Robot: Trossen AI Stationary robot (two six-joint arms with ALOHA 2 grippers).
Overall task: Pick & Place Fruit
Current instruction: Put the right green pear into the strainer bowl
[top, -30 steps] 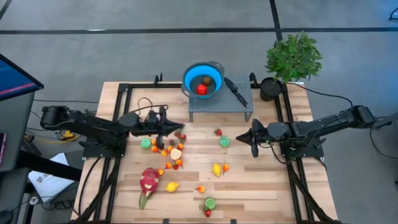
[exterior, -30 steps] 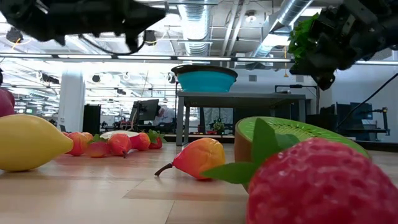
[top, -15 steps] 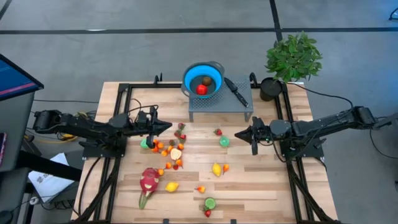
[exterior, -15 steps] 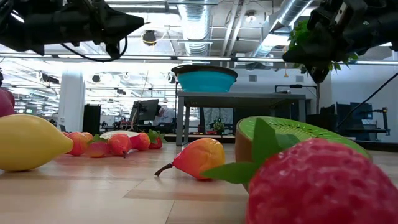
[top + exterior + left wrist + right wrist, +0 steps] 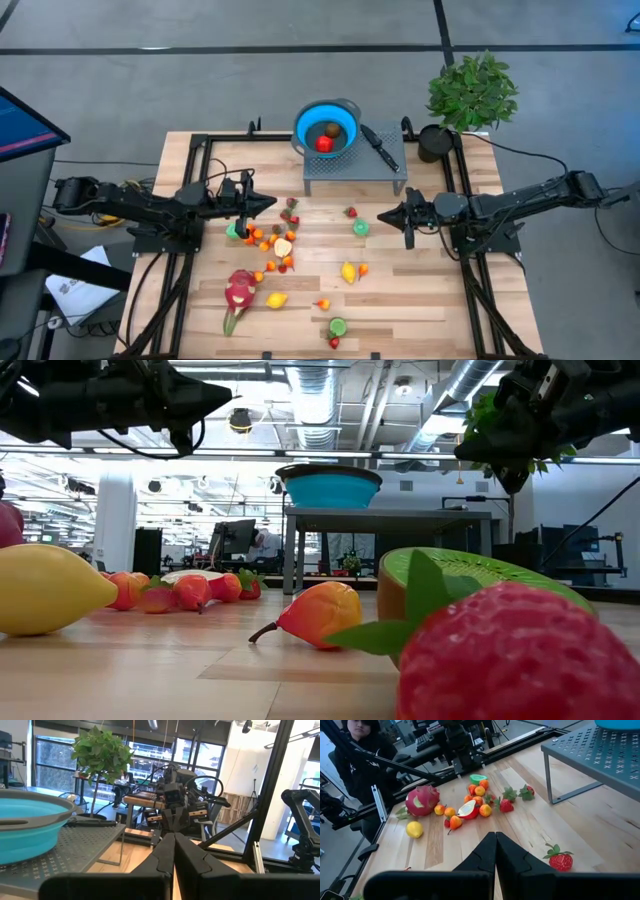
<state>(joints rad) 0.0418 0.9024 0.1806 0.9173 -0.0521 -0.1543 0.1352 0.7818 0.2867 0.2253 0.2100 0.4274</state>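
Small toy fruits lie loose on the wooden table [image 5: 430,300]: a cluster [image 5: 270,240] of orange and red ones, two lemons [image 5: 277,299] [image 5: 348,271], several strawberries [image 5: 351,212] and the pink dragon fruit [image 5: 240,290]. A red fruit [image 5: 324,144] and a brown one [image 5: 331,129] sit in the blue bowl [image 5: 308,118]. My left gripper [image 5: 272,203] hovers shut above the cluster's far side, pointing toward the table's right edge. Facing it, my right gripper [image 5: 381,217] hovers shut to the right of a green fruit [image 5: 360,228]. Both hold nothing.
The bowl stands on a grey perforated stand [image 5: 355,172] at the table's far middle, beside a black-handled knife [image 5: 380,147]. A potted plant [image 5: 470,92] is at the far right corner. Black frame rails [image 5: 195,170] run along the table's sides. A person [image 5: 365,760] stands beyond the left edge.
My left gripper has drawn back toward the table's left edge, staying shut and above the fruit cluster, then held still. My right gripper has tipped up a little toward level without shifting. No fruit has moved.
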